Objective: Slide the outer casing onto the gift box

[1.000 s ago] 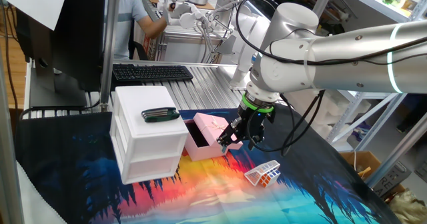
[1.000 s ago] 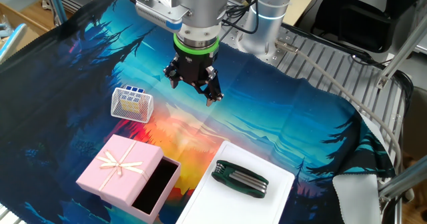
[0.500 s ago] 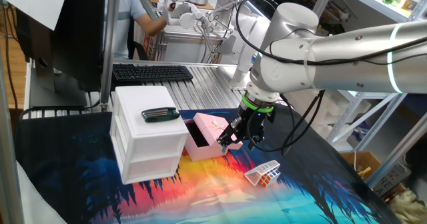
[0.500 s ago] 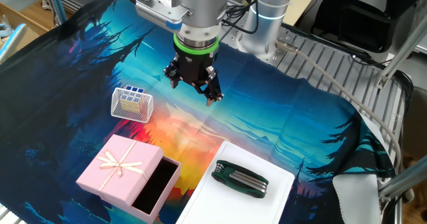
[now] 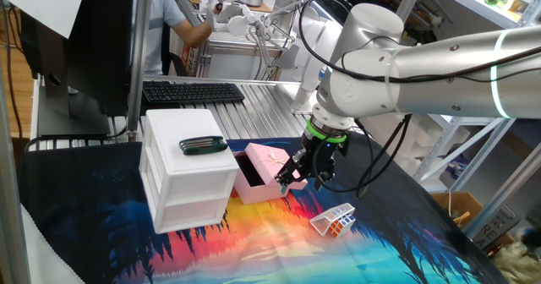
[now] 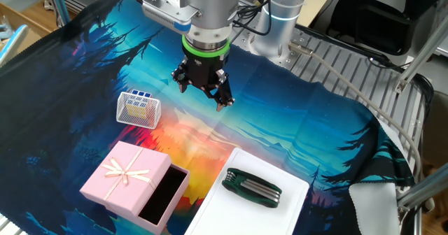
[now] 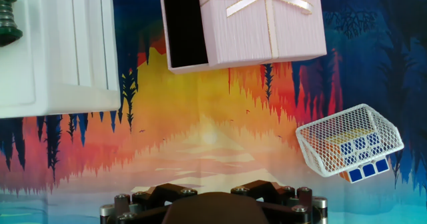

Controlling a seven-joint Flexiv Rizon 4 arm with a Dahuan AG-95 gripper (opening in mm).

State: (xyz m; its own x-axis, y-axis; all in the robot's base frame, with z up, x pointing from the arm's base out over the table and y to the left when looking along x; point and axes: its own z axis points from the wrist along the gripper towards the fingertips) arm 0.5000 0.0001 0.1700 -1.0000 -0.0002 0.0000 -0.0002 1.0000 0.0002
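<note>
Above the table (image 6: 294,133), my fingers (image 6: 204,90) hang apart and hold nothing, while the outer casing (image 6: 126,176) sits partly over the gift box (image 6: 164,194), beside the white cabinet (image 5: 186,178).

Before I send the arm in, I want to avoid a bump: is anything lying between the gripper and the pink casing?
Nothing visible. The gripper hangs above bare cloth, apart from the outer casing, which already partly covers the gift box. The mesh cube sits off to one side, the white cabinet to the other.
</note>
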